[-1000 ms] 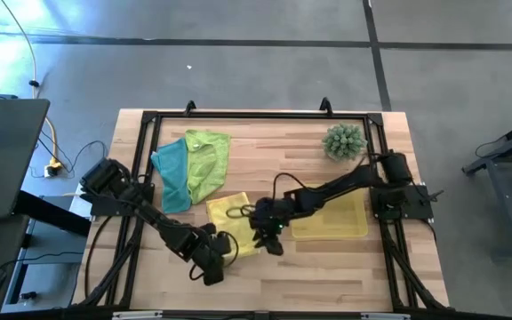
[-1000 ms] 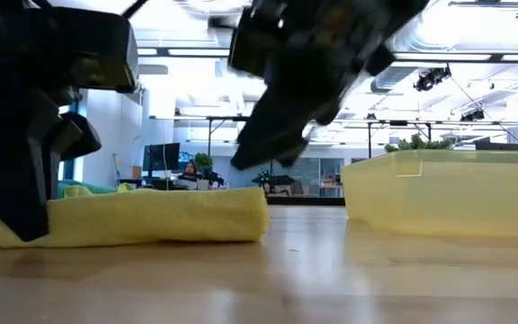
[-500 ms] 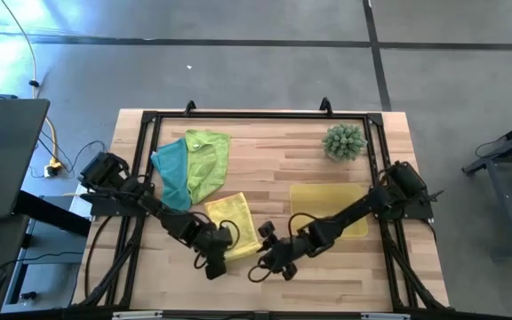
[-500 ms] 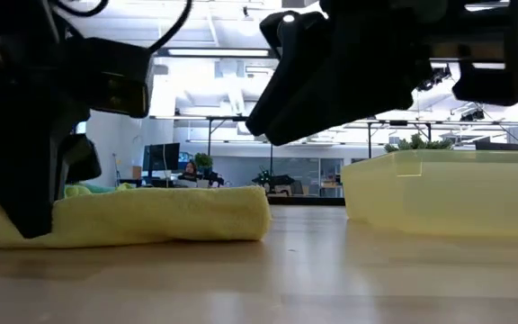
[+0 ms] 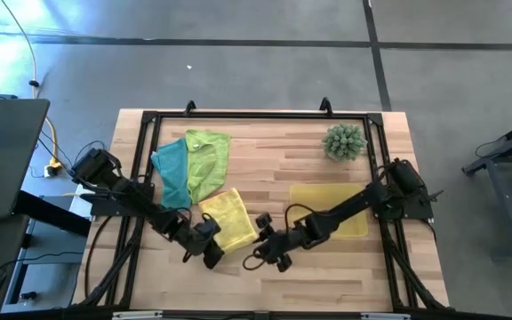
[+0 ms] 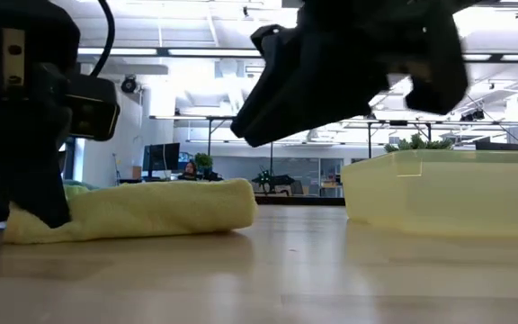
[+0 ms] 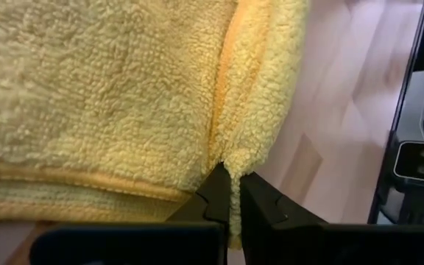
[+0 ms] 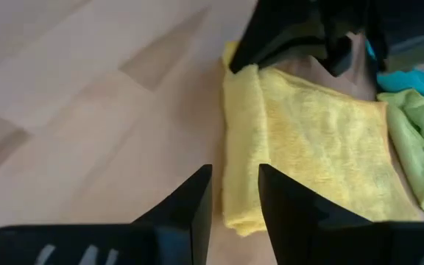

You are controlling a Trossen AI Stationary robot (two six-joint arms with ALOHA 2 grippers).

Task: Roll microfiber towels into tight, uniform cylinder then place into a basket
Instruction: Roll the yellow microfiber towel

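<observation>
Yellow towel (image 5: 228,221) folded, long axis along table depth; left pincer (image 7: 230,193) clamps corner; right pincer (image 8: 234,193) narrowly parted.

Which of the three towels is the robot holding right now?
The yellow towel: the left gripper pinches its edge. The teal towel and green towel lie untouched.

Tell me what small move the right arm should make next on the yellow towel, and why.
Probably ease the right gripper forward onto the near corner of the yellow towel. Its fingers are open with nothing between them, just short of that edge, while the left gripper is shut on the opposite corner.
</observation>
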